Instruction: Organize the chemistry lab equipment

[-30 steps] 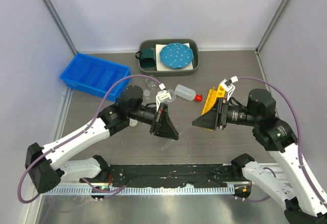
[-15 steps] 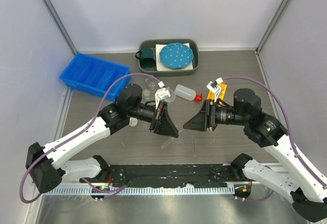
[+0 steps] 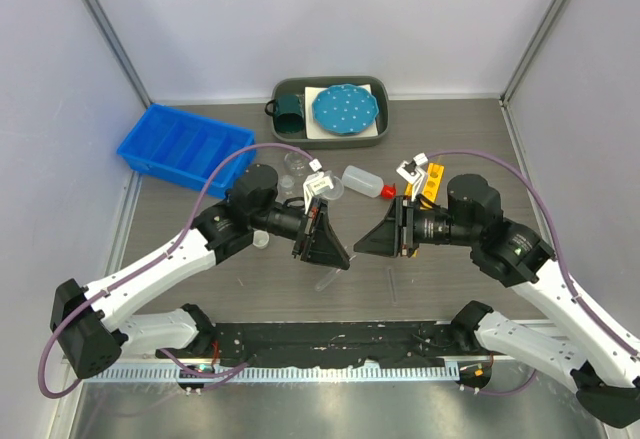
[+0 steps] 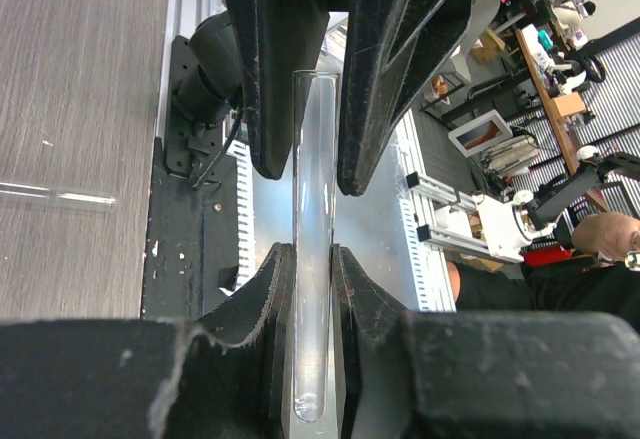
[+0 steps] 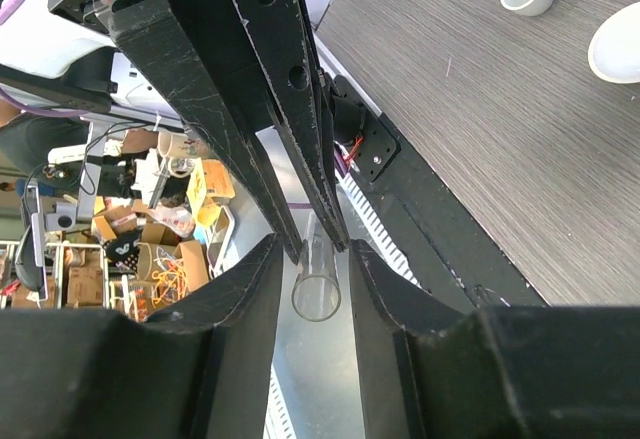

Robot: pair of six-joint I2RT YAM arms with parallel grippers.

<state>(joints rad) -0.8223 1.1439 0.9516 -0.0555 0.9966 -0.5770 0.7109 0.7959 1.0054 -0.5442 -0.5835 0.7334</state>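
clear glass test tube [image 4: 312, 249], rounded bottom, between black left fingers [image 4: 268, 309]
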